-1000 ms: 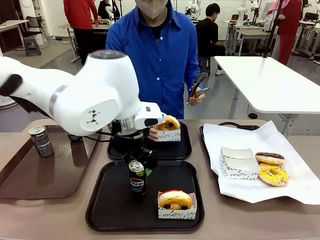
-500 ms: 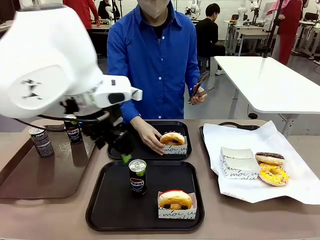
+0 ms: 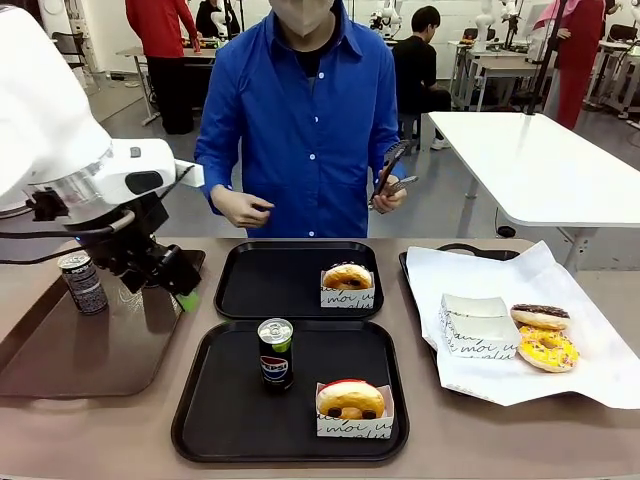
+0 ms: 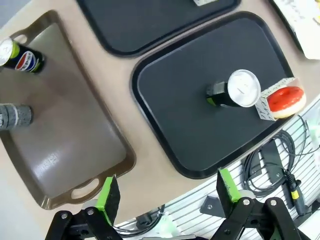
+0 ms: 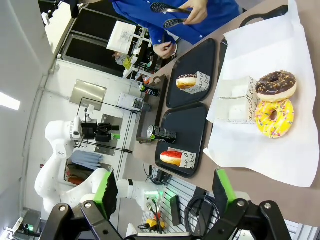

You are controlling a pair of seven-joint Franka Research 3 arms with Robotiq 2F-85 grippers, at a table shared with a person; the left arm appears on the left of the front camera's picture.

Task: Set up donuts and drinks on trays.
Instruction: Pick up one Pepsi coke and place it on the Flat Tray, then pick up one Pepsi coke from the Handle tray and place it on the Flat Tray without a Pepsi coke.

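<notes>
My left end effector hangs with its fingers spread wide and nothing between them, above the glossy brown tray. A grey-patterned can and a spare Pepsi can sit on that tray. My right end effector is likewise spread and empty, well apart from the trays. On the near black tray stand an upright Pepsi can and a boxed red-glazed donut. The far black tray carries one boxed golden donut. A chocolate donut and a yellow donut lie on white paper at the desk's right.
</notes>
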